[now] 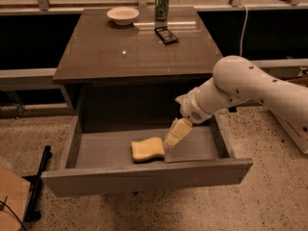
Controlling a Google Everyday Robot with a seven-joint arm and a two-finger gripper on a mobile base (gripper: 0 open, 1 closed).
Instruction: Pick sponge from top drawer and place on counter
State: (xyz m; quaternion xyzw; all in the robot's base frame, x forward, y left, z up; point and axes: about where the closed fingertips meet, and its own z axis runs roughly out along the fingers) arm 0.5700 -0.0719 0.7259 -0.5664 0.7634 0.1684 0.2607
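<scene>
The pale yellow sponge (147, 149) lies flat on the floor of the open top drawer (144, 177), near its middle and close to the front panel. My gripper (172, 139) hangs from the white arm (240, 88), angled down and to the left inside the drawer. Its tip is right at the sponge's right edge; I cannot tell whether it touches. The glossy dark counter (130, 52) is above the drawer.
On the counter's far side stand a white bowl (122, 15), a green can (161, 5) and a small dark flat object (166, 34). A black stand (37, 182) and a cardboard box (12, 201) sit on the floor at left.
</scene>
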